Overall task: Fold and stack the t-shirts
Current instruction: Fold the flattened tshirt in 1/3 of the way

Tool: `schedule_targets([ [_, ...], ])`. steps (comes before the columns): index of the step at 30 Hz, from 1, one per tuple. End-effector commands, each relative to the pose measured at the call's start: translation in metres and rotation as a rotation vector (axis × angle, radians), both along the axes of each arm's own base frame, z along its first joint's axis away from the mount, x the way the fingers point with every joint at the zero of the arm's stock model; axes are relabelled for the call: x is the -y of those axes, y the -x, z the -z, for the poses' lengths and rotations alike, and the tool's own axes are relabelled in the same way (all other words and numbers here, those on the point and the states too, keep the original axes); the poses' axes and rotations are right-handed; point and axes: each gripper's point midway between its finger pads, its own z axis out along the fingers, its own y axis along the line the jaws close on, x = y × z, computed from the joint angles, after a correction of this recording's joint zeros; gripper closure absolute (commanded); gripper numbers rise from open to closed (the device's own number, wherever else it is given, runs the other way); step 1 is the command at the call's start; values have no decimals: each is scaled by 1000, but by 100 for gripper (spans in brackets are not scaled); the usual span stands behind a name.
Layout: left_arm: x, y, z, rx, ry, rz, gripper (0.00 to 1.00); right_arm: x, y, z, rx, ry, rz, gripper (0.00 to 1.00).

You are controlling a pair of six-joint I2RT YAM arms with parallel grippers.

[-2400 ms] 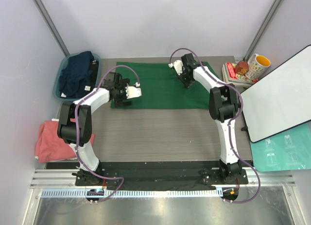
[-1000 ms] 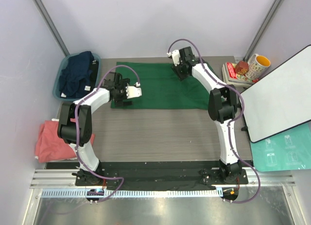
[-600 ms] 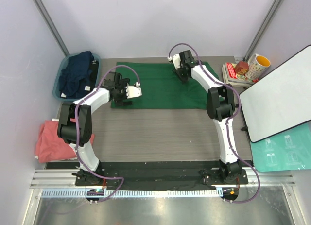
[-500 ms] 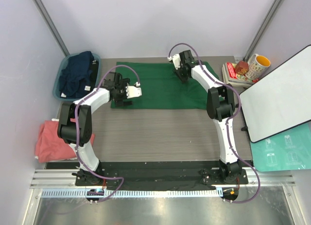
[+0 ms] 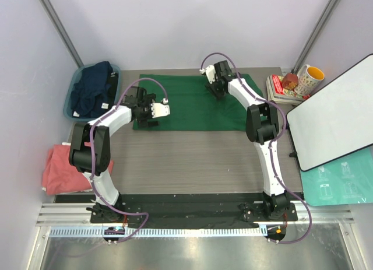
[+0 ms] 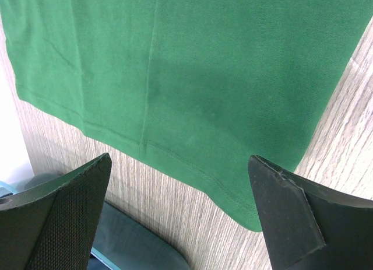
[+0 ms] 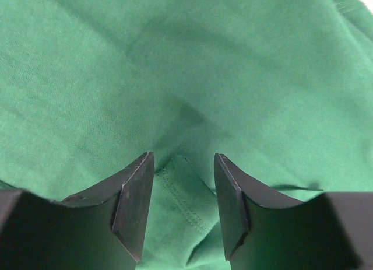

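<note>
Far left, off the near corner of the worktop: salmon-pink t-shirt, folded into a rough rectangle. Behind it, at the far left corner: teal tub, with the navy t-shirt bunched up inside and poking over the rim.

Next along: left arm, bent out over the left end of the dark green t-shirt. Left jaws wide apart, holding nothing, hanging just above the shirt's left corner. In the left wrist view, green hem and bare wood grain between the two black tips.

In the middle, at the back of the worktop: the dark green t-shirt again, spread out flat from left to right, mostly smooth.

Further right: right arm, reaching far back to the shirt's far edge. Right jaws low on the cloth, partway apart, with a small gap between. In the right wrist view, a stitched fold of green cloth in that gap, with soft wrinkles around it. No clear squeeze on the fold.

Far right: stack of books with a yellow-and-white mug on top. Then a big whiteboard, tilted over the worktop's right edge. Near it, a teal sheet.
</note>
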Motion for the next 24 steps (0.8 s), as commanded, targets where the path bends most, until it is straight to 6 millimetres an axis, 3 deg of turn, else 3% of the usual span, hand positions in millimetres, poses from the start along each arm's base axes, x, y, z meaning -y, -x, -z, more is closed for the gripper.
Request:
schedule_targets([
  [1,11,-14,-17,54,45,9,0,-4,-13,-17,57,-13,-14,50],
  [6,10,-16,-17,58,39,8,0,-8,-4,-17,31,-28,-51,69],
  [11,12,-17,-14,50,44,11,0,-9,-1,-20,25,-33,-68,98],
  [18,15,-22,-17,59,48,17,0,-13,-7,-29,51,-42,-75,99],
  [24,15,-22,-16,58,43,21,0,-19,-18,-57,118,-78,-70,99],
])
